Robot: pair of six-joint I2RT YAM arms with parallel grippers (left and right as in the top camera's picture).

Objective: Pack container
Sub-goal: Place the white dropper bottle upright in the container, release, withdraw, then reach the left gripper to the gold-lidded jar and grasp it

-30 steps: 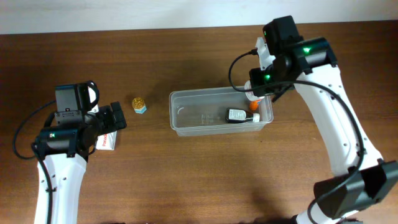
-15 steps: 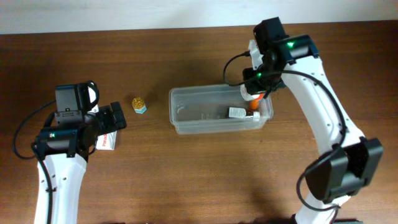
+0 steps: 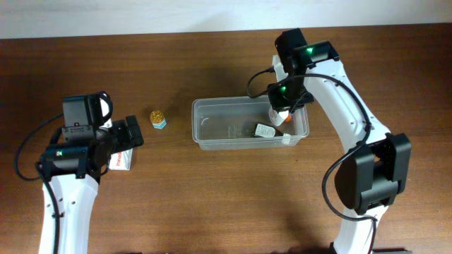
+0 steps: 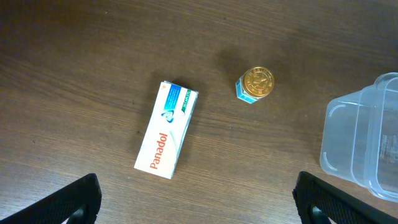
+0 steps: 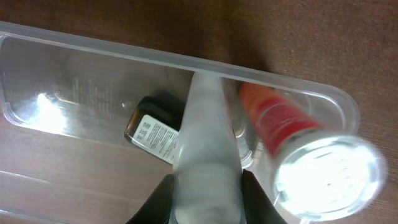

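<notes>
At table (image 3: 212, 204) centre, container (image 3: 212, 130) holds dark bottle (image 5: 152, 134) and orange bottle (image 5: 273, 115) at its right end. Right gripper (image 3: 282, 113) pinches white bottle (image 5: 205, 137) low over that end, presumably to release it inside. Left gripper (image 4: 196, 190), spread, hovers above Panadol box (image 4: 166, 138).

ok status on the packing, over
Left gripper open by Panadol box. Right gripper shut on white bottle, tip in container. Dark bottle, orange bottle beside it.

Clear glossy plastic container (image 3: 212, 134) on matt wood-grain table (image 3: 212, 197), cardboard Panadol box (image 4: 166, 129)
</notes>
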